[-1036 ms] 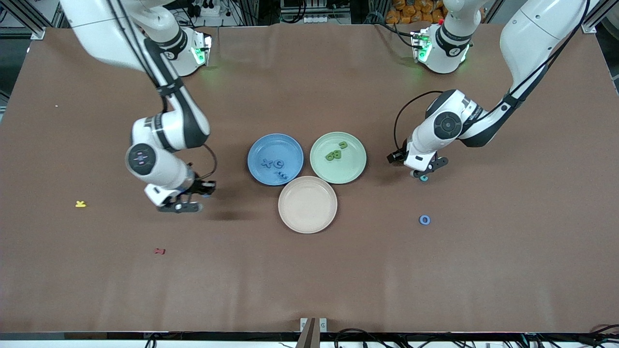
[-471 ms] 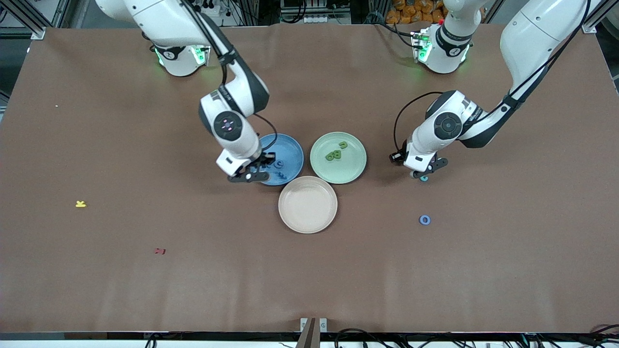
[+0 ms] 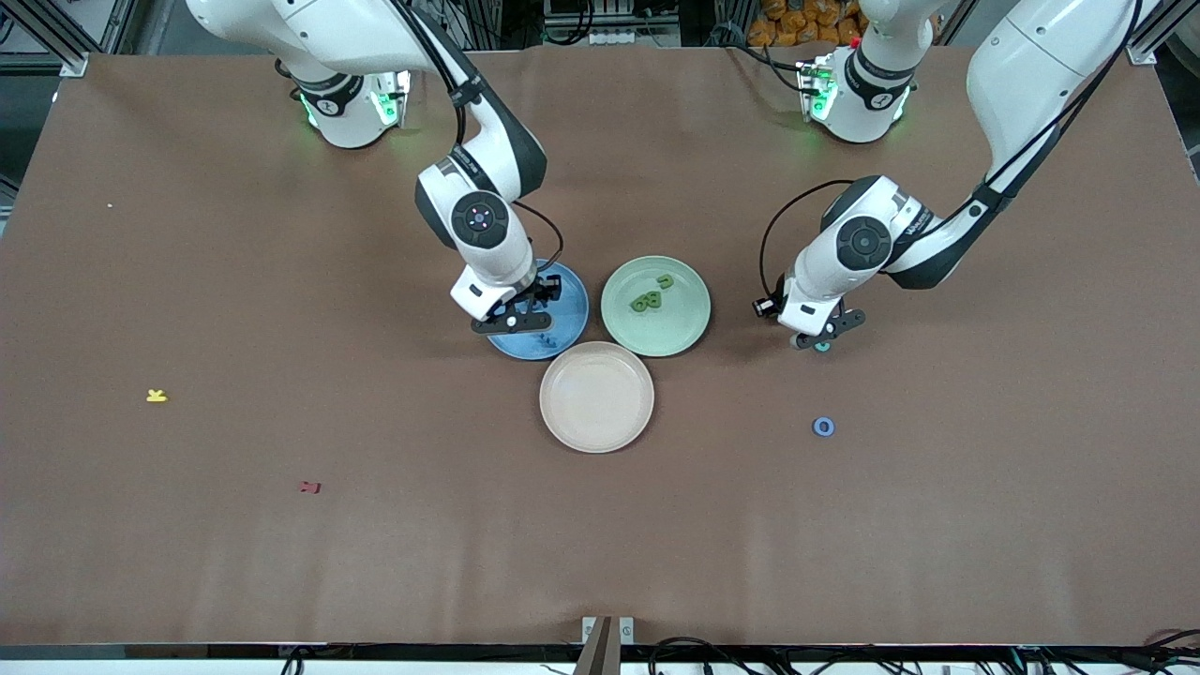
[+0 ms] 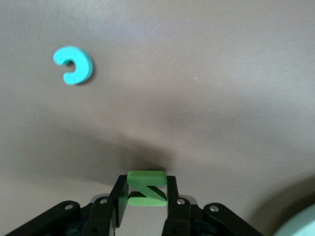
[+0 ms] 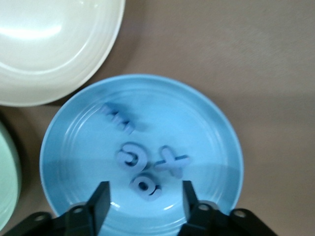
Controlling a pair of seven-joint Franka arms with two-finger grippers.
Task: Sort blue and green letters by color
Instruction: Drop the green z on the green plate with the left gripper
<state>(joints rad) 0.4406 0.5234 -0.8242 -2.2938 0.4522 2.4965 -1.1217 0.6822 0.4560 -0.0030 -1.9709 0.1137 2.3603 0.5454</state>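
A green Z is being gripped by the left end effector just above the counter; the right end effector is being held open over the blue plate.

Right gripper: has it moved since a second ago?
Yes. The right gripper has swung from bare table toward the right arm's end to over the round blue plate, fingers open above the blue letters.
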